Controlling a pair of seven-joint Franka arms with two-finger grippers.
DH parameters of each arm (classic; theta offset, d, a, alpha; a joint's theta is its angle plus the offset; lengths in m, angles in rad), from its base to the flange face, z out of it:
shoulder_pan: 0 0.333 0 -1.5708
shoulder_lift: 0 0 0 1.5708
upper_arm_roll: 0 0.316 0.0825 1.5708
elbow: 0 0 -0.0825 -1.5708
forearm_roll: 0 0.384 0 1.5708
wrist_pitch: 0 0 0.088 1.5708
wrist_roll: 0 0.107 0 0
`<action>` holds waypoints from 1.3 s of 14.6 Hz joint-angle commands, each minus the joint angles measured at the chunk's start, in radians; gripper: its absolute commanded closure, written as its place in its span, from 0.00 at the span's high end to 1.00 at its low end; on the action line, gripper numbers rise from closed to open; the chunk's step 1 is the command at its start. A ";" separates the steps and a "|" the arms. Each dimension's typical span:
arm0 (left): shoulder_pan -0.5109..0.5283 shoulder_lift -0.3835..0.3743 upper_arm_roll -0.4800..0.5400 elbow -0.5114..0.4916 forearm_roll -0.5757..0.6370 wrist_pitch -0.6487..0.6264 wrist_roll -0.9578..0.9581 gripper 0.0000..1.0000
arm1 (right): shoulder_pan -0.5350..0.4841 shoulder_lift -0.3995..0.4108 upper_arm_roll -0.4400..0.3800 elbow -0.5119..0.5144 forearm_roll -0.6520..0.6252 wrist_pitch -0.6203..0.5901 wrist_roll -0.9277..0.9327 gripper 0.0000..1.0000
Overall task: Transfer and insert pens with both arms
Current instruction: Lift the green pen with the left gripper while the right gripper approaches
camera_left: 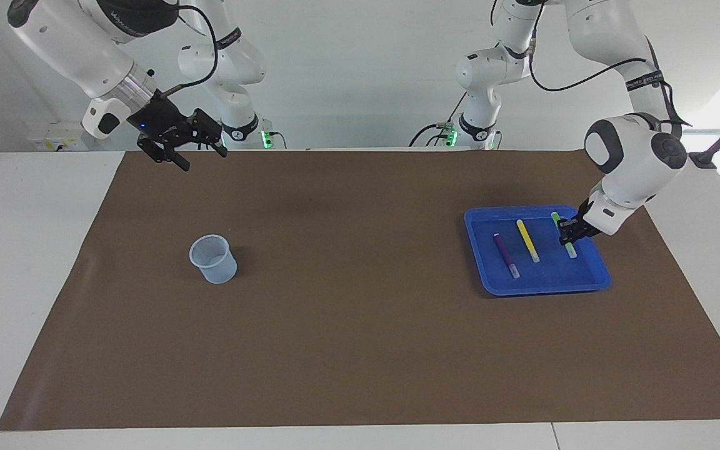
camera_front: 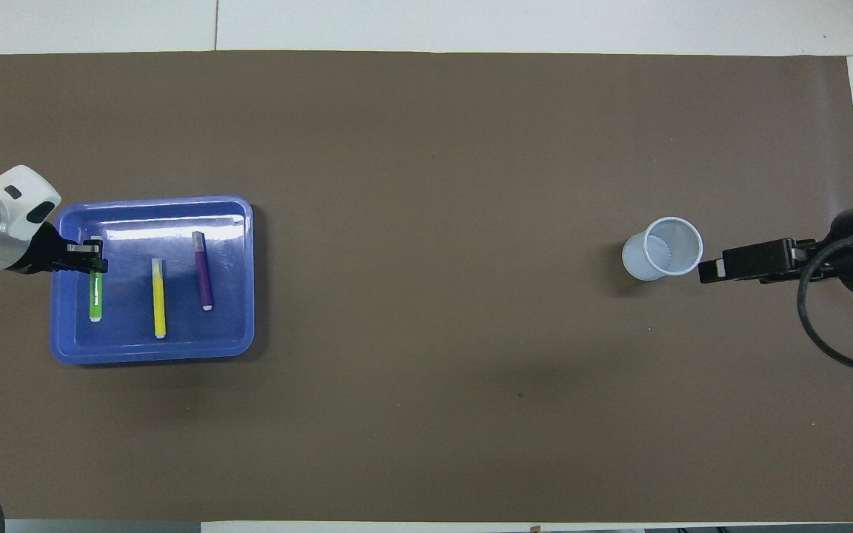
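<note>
Lower right of the facing view: left tool [camera_left: 568, 234] at green pen [camera_left: 564, 235] over blue tray [camera_left: 541, 286].
Whether its grip has closed is unclear; right tool [camera_left: 192, 147] waits open, upper left.

- Green pen [camera_left: 562, 234] [camera_front: 95, 295]: over blue tray [camera_left: 538, 288] [camera_front: 152, 350], at left arm's end.
- Yellow pen [camera_left: 527, 240] [camera_front: 159, 297]: flat, in the middle.
- Purple pen [camera_left: 505, 255] [camera_front: 203, 270]: flat beside yellow.

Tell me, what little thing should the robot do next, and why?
Probably make sure the left gripper is closed on the green pen, then lift with it. The gripper is at that pen over the blue tray, and the cup is empty.
</note>
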 commanded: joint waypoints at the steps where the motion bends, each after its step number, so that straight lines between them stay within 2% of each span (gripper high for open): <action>1: -0.049 0.000 0.000 0.127 -0.015 -0.157 -0.151 0.00 | -0.001 -0.026 0.001 -0.033 0.026 0.024 -0.012 1.00; 3: -0.098 -0.001 -0.003 0.210 -0.049 -0.261 -0.326 0.00 | -0.001 -0.026 0.001 -0.033 0.026 0.024 -0.012 1.00; 5: -0.152 -0.015 -0.006 0.249 -0.131 -0.303 -0.551 0.00 | -0.001 -0.026 0.001 -0.037 0.050 0.030 -0.004 1.00; 9: -0.279 -0.076 -0.027 0.268 -0.254 -0.306 -1.042 0.00 | -0.001 -0.084 0.001 -0.171 0.215 0.128 0.050 1.00; 14: -0.408 -0.110 -0.032 0.249 -0.402 -0.233 -1.549 0.00 | 0.005 -0.104 0.015 -0.209 0.334 0.196 0.188 1.00; 16: -0.466 -0.131 -0.032 0.202 -0.431 -0.175 -1.683 0.00 | 0.020 -0.106 0.029 -0.214 0.360 0.190 0.188 1.00; 18: -0.517 -0.145 -0.032 0.157 -0.448 -0.080 -1.843 0.00 | 0.023 -0.106 0.029 -0.214 0.504 0.213 0.189 1.00; 19: -0.526 -0.153 -0.034 0.139 -0.464 -0.037 -1.897 0.00 | 0.031 -0.106 0.036 -0.214 0.535 0.234 0.191 1.00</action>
